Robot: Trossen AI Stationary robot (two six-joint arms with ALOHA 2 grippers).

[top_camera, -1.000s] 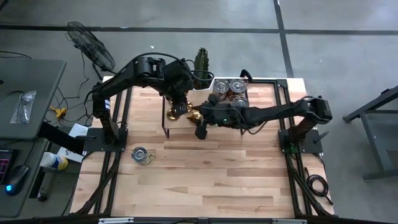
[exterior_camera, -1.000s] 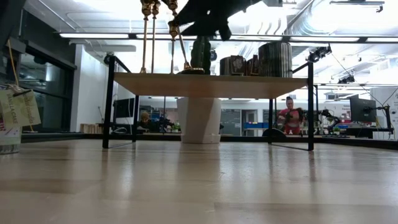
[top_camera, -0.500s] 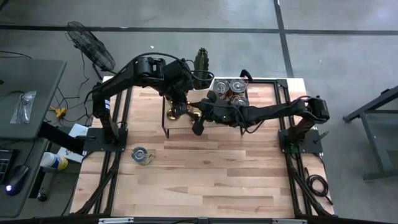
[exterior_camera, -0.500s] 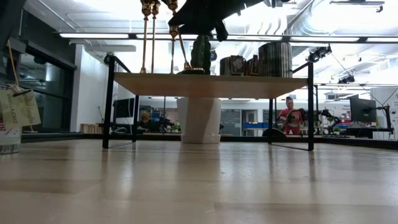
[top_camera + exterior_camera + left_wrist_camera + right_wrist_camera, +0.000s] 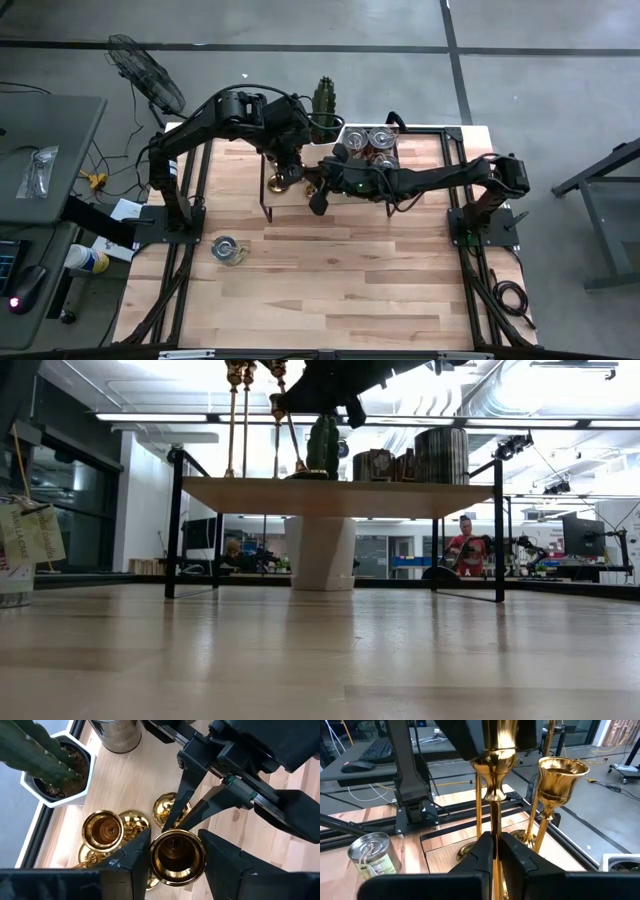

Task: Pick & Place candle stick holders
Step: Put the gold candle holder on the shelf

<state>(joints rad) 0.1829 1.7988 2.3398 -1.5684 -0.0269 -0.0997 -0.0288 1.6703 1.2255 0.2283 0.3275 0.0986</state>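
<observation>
1. Far left of the surface point(image 5: 330, 290): a tin can point(image 5: 226, 248) with a paper label stands alone near the left arm's base, well apart from everything else.
2. Left end effector point(image 5: 172, 855) is over the raised shelf point(image 5: 330, 495), at its left end. Fingers straddle the cup of a tall candle stick holder point(image 5: 175, 856), one on each side. Whether they actually touch it, I cannot tell.
3. That same holder is tilted, with its base on the shelf. Three more gold candle stick holders stand clustered right beside it: one point(image 5: 103, 828), another point(image 5: 131, 822) and a third point(image 5: 167, 809).
4. Right end effector point(image 5: 492, 852) reaches in from the right side at the same cluster. Fingers are together, clamped on the thin stem of the tall holder below its cup, high on the shaft.
5. Potted cactus point(image 5: 325, 98) sits in a white pot just behind the cluster.
6. Further right on the shelf: silver lidded tins point(image 5: 368, 145) grouped together.
7. Low view: two people point(image 5: 465, 545) are visible in the room behind, far off.
</observation>
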